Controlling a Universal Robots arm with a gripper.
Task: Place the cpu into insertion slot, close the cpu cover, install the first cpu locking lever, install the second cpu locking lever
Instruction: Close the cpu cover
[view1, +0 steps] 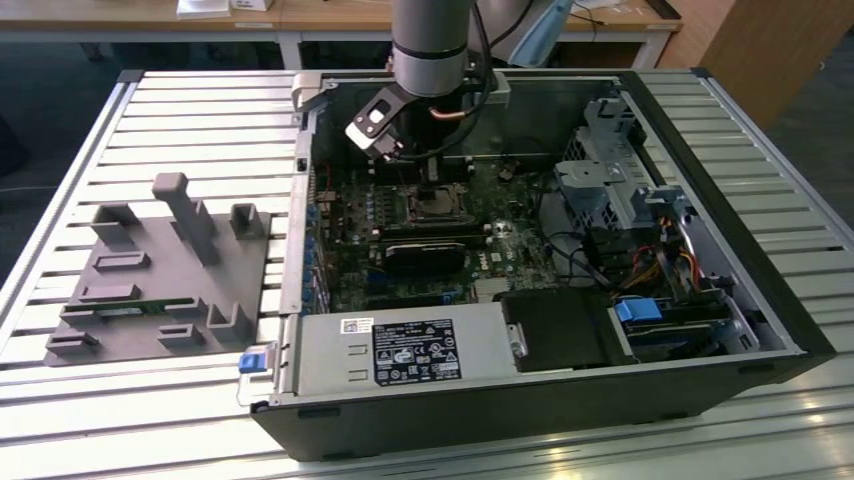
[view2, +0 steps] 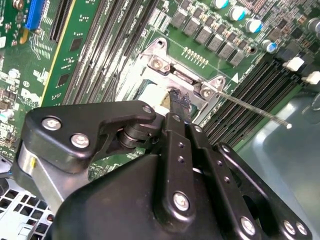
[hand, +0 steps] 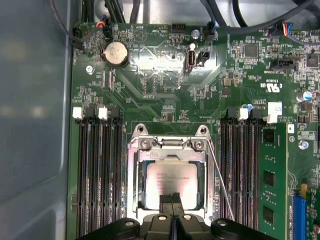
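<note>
Black metal fingers (hand: 167, 200) of the gripper (hand: 172, 199) were seen pressed together, with only a thin seam between them and nothing gripped, and their tips were set down on the edge of the cpu (hand: 170, 172). The one cpu, silver-grey on top, was found seated flat in the insertion slot (hand: 142, 186), of which only a dark band around the chip could be made out. The one cpu cover (hand: 172, 154) was seen lying down around the chip, its cut-out framing the metal top. One thin wire locking lever (hand: 220, 180) was seen running along one side of the cover at a slant; whether it was latched could not be told. Long black memory slots were seen on both sides of the socket, with two white latch ends (hand: 76, 112) on each side, and one green memory stick (hand: 270, 175) stood in the outermost slot. One round coin battery (hand: 116, 52) was seen on the green motherboard (hand: 160, 90). In the exterior view, the arm reached down into one open computer case (view1: 534, 420) laid on a slatted metal table (view1: 200, 110), and one grey fixture block (view1: 160, 270) lay beside the case on the exterior view's left.
</note>
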